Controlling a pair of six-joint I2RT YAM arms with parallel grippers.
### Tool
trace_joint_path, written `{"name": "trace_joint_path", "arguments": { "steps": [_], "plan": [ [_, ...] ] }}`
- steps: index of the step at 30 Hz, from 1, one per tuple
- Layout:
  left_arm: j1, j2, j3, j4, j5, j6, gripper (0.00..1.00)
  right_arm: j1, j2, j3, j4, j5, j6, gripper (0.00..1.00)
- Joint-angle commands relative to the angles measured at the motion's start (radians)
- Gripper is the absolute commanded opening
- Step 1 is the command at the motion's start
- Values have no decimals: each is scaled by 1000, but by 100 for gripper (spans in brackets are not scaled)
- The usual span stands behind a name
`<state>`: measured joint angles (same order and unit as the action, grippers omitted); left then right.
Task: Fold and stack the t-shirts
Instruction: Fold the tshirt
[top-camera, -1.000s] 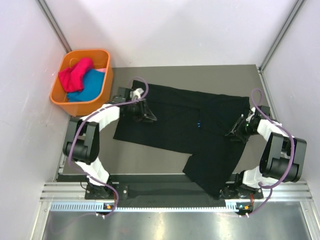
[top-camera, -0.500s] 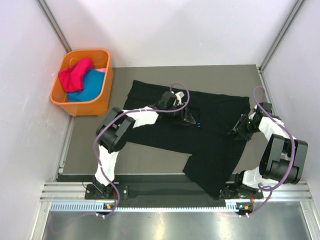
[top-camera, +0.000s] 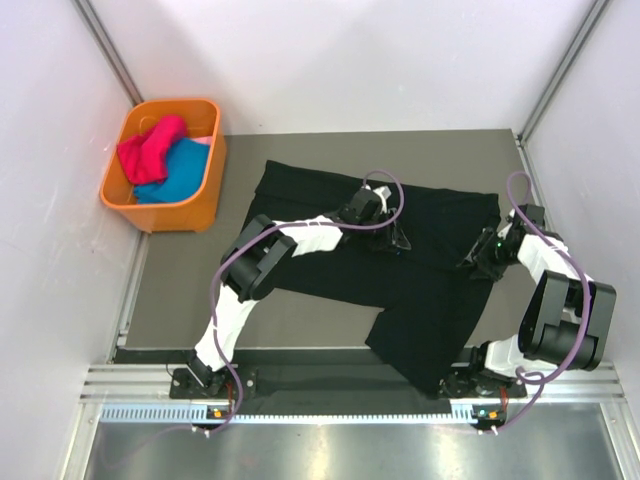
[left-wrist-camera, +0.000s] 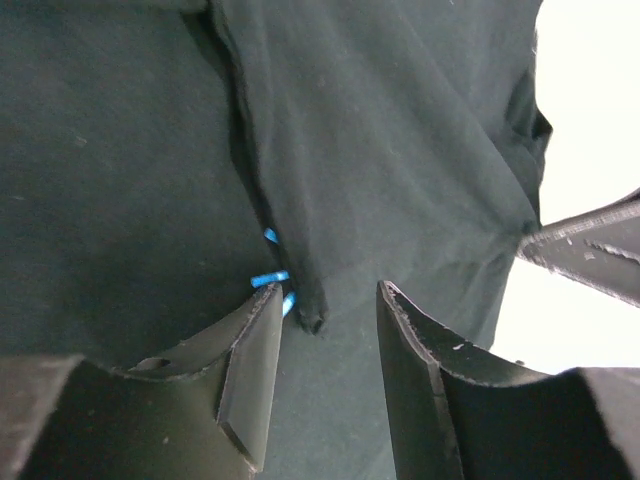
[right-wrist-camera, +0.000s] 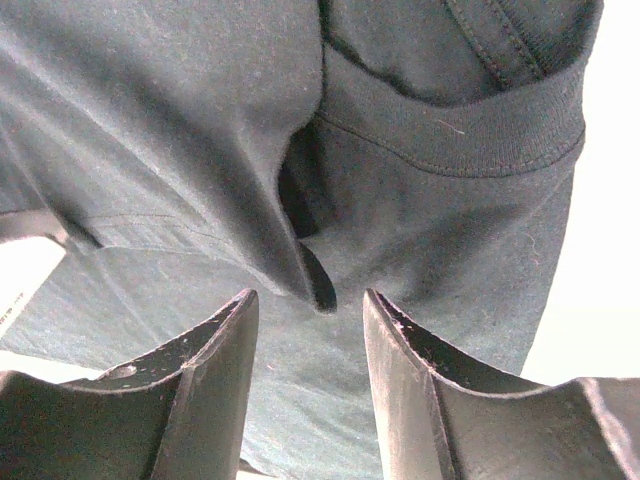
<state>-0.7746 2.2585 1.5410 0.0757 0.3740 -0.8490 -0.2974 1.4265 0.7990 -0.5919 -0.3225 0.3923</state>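
The black t-shirt lies across the table's middle and right. Its long axis runs left to right, and one flap reaches the near edge. Which end is the collar I can't make out. Its blue print is half under a fold. The left gripper and right gripper stand spread over raised creases. The pink shirt and teal shirt sit bunched in the orange basket.

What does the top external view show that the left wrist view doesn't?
Only top external: the orange basket holding the pink shirt and teal shirt. Only left wrist: the raised fold beside the light-blue print. Both: the black t-shirt and the left gripper over it.
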Motion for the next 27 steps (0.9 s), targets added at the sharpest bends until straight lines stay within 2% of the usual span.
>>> {"name": "trace_joint_path", "arguments": {
  "steps": [1,5,12,16,22,24,25,27],
  "plan": [
    [-11,-7,44,-57,-81,27,48,0,-21,17,10,0,-17,47],
    [-17,16,44,-71,-66,10,47,0,-17,14,15,-6,-15,45],
    [-17,18,53,-114,-53,31,32,0,-26,-3,21,-1,-21,37],
    [-17,33,102,-140,-32,53,19,1,-20,-9,44,-3,-27,32],
    [-17,27,131,-168,-3,67,11,4,12,-9,92,-52,-30,29],
    [-15,24,131,-174,6,68,7,6,26,-7,107,-87,-29,23],
    [-14,24,131,-178,14,70,6,6,32,-7,110,-99,-27,12],
    [-8,23,134,-183,28,68,0,6,34,-6,100,-102,-23,1]
  ]
}}
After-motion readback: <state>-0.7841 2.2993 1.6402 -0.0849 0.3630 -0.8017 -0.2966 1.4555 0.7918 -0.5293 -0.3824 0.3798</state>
